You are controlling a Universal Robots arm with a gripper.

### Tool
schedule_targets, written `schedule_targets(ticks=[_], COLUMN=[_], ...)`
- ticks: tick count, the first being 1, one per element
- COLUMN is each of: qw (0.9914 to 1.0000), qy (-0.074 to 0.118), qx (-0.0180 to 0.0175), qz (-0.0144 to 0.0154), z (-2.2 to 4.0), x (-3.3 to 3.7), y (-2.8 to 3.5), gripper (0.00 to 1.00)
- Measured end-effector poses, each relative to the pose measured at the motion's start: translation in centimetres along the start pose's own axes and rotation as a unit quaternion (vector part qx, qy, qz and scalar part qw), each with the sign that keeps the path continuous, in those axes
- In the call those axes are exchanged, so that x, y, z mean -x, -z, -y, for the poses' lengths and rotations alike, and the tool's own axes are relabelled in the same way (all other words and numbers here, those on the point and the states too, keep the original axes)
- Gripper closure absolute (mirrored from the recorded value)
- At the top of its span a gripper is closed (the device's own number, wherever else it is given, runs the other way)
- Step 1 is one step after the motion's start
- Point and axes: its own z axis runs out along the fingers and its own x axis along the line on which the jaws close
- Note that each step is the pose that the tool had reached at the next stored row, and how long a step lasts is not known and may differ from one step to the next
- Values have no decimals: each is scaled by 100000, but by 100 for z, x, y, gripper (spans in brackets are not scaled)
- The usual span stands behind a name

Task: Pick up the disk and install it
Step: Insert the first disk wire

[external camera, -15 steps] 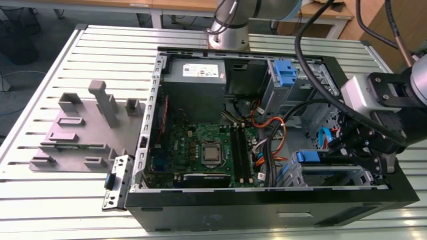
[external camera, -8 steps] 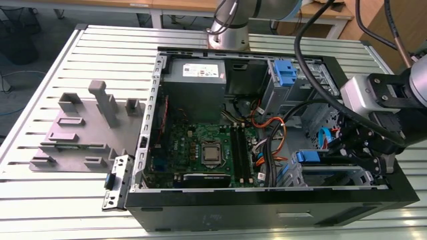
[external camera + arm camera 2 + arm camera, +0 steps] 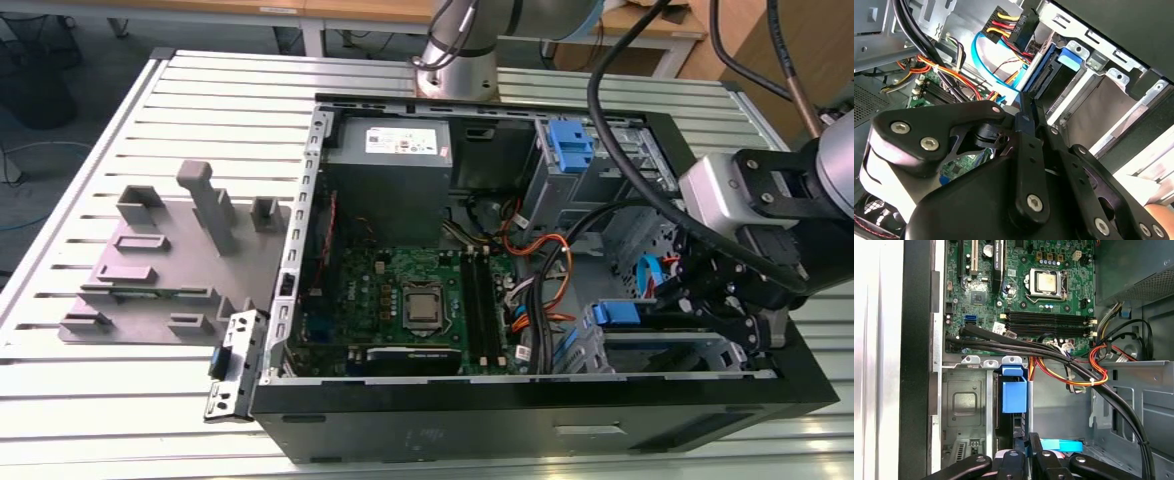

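**Slatted bench [image 3: 200, 100], open case [image 3: 534, 435], disk [image 3: 1014, 400] in bay [image 3: 966, 405]**

On edge in the bay, the disk shows its blue tab [image 3: 1014, 372] beside 1 bundle of black cables [image 3: 1019, 347]. The gripper [image 3: 1032, 440] has narrow fingers, nearly together, tips at the disk's end. White label [image 3: 400, 140] on the supply box [image 3: 344, 150]: print unreadable.

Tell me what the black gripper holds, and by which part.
The black gripper seems to pinch the flat disk in its blue plastic caddy, by the caddy's near end.
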Motion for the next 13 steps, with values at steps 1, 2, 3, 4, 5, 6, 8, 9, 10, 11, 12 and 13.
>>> schedule_targets(ticks=[1,2,3,4,5,6,8,9,10,11,12,13], qw=[100000,100000,100000,100000,100000,100000,100000,100000,100000,100000,100000,100000], qy=[3,2,3,1,1,1,2,3,2,2,0,0], qx=[-1,0,-1,0,0,-1,1,1,0,0,0,-1], qz=[-5,-8,-5,-5,-4,0,4,3,-9,-13,-19,-19], z=[0,0,0,0,0,0,1,2,2,2,2,2], x=[0,0,0,0,0,0,-4,-6,-7,-7,-7,-7], y=[0,0,0,0,-1,-4,-23,-32,-36,-36,-36,-37], gripper=[84,84,84,84,84,84,84,84,84,84,84,84])
